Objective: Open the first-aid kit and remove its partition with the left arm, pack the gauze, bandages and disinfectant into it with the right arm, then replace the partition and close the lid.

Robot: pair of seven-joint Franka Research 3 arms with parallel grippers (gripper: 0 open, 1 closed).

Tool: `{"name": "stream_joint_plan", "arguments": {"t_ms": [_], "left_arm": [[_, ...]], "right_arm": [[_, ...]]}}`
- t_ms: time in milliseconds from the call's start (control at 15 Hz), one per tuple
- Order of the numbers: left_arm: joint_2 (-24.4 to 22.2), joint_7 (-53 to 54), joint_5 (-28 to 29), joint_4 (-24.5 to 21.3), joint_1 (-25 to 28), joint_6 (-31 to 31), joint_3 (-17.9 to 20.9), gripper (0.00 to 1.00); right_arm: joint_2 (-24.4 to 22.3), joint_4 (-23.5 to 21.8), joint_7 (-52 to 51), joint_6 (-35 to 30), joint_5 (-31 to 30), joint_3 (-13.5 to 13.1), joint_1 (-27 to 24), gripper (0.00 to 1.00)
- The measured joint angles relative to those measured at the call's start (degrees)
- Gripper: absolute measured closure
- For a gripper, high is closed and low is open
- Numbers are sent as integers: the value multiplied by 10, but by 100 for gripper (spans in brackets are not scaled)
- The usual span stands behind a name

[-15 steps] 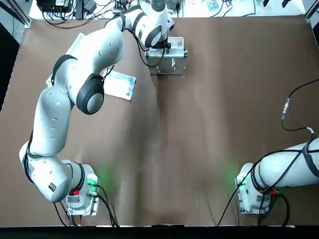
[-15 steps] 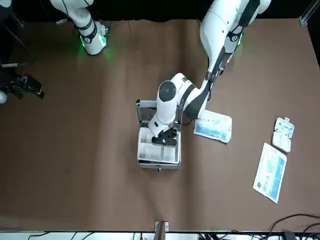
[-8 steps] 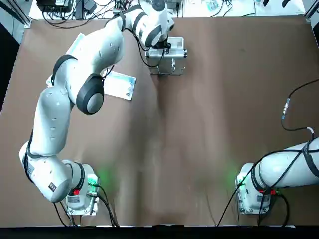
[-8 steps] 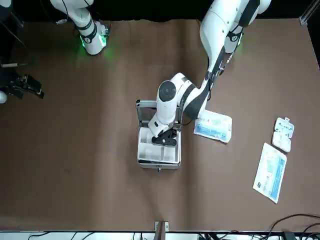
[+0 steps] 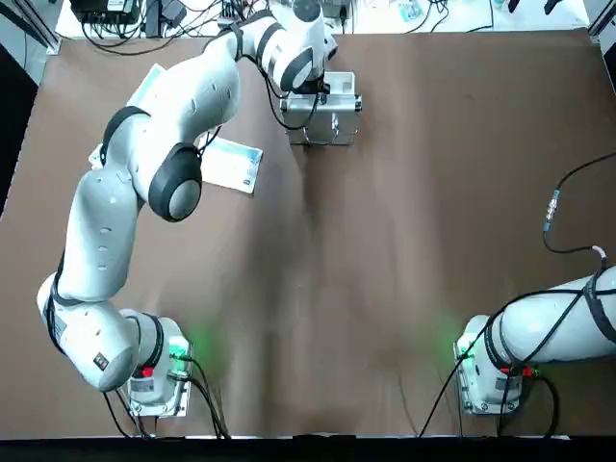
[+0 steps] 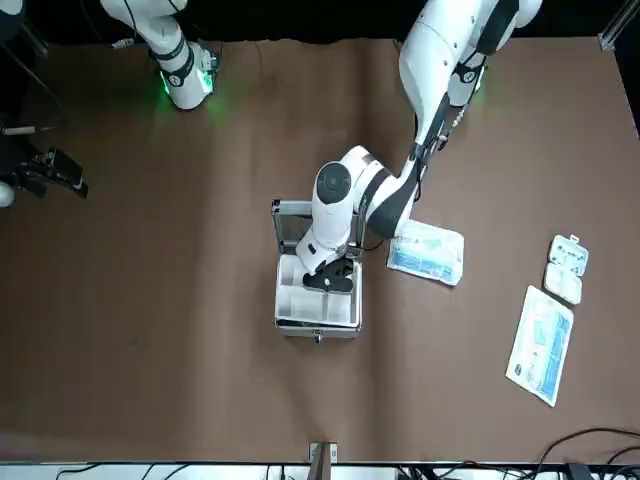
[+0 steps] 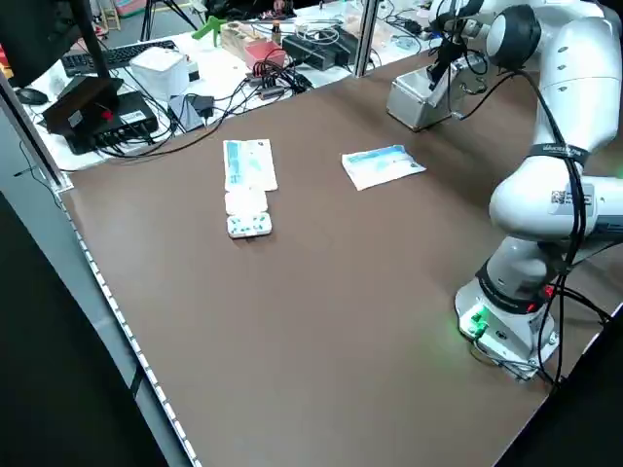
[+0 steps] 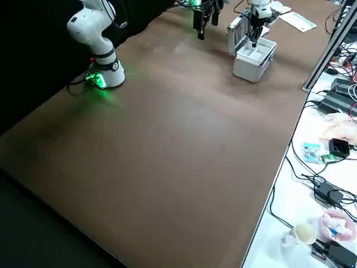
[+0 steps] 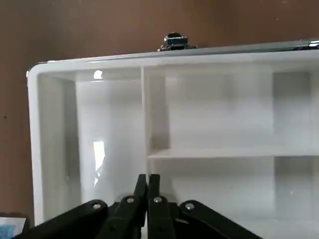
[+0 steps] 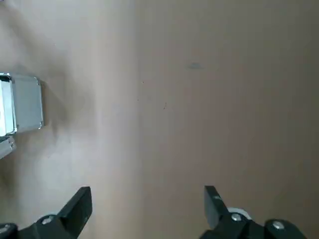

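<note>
Left wrist view: left gripper (image 9: 147, 199) fingers pressed together, thin white divider between them, down inside kit (image 6: 318, 300), likely keeping a hold on white partition (image 9: 199, 149). Lid (image 6: 290, 225) stands open behind. Right gripper (image 10: 144, 209), jaws apart, parked well away.

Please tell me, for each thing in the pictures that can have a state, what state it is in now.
first-aid kit: open, upright on the table.
lid: raised behind the case.
partition: in the case, its compartments empty.
left gripper: fingers shut, down inside the case on the partition.
right gripper: fingers open, holding nothing, well above the table.
blue-white packet: flat on the table beside the case.
</note>
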Motion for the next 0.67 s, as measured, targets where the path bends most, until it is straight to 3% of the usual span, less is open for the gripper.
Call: {"name": "stream_joint_plan", "arguments": {"t_ms": [667], "left_arm": [[2,1,0,3,0,-2,0,97]], "right_arm": [[0,0,0,0,0,0,5,0]]}}
